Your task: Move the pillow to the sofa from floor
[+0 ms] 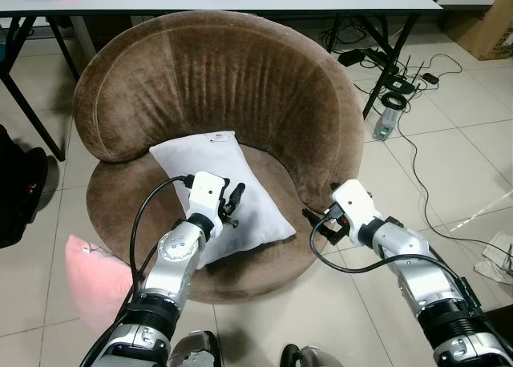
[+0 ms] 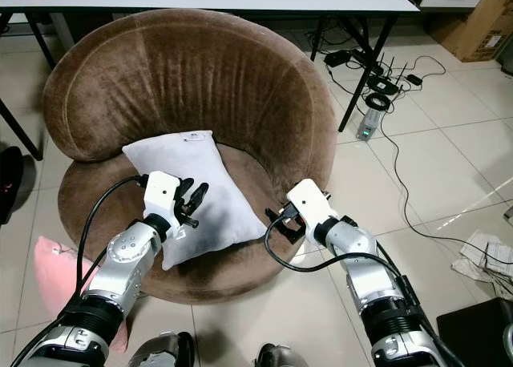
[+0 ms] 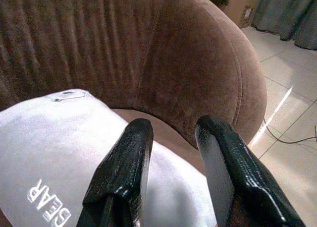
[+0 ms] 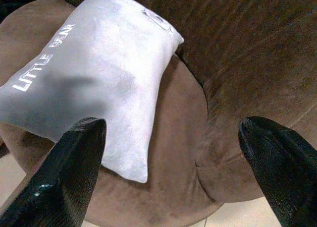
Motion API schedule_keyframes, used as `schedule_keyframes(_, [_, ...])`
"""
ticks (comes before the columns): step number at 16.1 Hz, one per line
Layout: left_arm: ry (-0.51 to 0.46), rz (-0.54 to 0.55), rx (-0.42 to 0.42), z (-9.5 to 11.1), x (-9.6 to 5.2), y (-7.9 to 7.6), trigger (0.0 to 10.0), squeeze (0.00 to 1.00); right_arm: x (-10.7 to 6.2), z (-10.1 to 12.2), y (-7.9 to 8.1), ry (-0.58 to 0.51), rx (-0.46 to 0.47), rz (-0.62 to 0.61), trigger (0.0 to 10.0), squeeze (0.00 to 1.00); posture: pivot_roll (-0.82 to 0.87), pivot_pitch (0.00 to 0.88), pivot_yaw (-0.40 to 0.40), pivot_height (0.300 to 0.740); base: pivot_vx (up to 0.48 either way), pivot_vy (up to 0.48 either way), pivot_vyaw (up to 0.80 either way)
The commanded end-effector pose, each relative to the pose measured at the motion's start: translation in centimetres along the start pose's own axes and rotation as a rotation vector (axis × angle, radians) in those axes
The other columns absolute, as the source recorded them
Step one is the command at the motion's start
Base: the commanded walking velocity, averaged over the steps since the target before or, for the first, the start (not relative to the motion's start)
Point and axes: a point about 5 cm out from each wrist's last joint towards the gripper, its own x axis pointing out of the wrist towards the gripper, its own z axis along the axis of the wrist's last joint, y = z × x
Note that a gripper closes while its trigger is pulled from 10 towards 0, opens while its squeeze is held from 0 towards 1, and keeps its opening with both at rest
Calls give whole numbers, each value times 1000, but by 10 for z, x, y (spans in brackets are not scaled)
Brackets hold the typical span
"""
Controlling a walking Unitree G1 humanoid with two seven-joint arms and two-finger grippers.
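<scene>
White pillow (image 1: 218, 187) lies flat on sofa (image 1: 200, 86) seat. L gripper (image 1: 232, 204) over pillow's near edge, fingers parted, empty. R gripper (image 1: 319, 227) at seat's front-right rim, wide open, empty. Pink pillow (image 1: 92, 275) on floor left of sofa.

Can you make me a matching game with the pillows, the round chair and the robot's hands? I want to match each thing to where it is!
Things:
1. white pillow
2. pink pillow
3. left hand
4. right hand

Places:
A. on the tiled floor, beside the brown round chair on the robot's left
B. open, over the white pillow
C. lying on the chair's seat
D. open wide, at the front edge of the seat, beside the white pillow

Right pairs: 1-C, 2-A, 3-B, 4-D
</scene>
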Motion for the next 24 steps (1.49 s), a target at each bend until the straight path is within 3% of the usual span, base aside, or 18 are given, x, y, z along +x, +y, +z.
schedule_keyframes(1, [3, -8, 3, -1, 1, -4, 10000, 0, -2, 1, -9, 10, -11, -10, 10000, 0, 86, 99, -79, 740, 0, 0, 0])
schedule_keyframes(3, [4, -7, 2, -2, 0, -3, 10000, 0, -2, 2, -14, 4, 7, -52, 10000, 0, 87, 109, -78, 740, 0, 0, 0])
schedule_keyframes(6, [5, -2, 2, -3, -1, -2, 10000, 0, 4, 4, -12, -44, 128, -184, 10000, 0, 94, 119, -81, 740, 0, 0, 0])
schedule_keyframes(8, [2, 6, -1, -2, -2, -2, 10000, 0, 9, 6, 6, -96, 204, -232, 10000, 0, 98, 124, -78, 740, 0, 0, 0])
schedule_keyframes(15, [-2, 0, -8, 1, 1, -1, 10000, 0, 10, -2, 18, -73, 249, -288, 10000, 0, 85, 122, -72, 740, 0, 0, 0])
schedule_keyframes(17, [-3, 1, -13, 1, 1, -2, 10000, 0, 10, -5, 20, -63, 307, -331, 10000, 0, 81, 127, -74, 740, 0, 0, 0])
schedule_keyframes(21, [3, -18, -65, -1, 1, -5, 10000, 0, 11, -6, 30, -60, 301, -314, 10000, 0, 71, 126, -74, 740, 0, 0, 0])
schedule_keyframes(24, [-2, -4, -59, 0, 2, -3, 10000, 0, 10, -7, 28, -53, 297, -328, 10000, 0, 70, 117, -77, 740, 0, 0, 0])
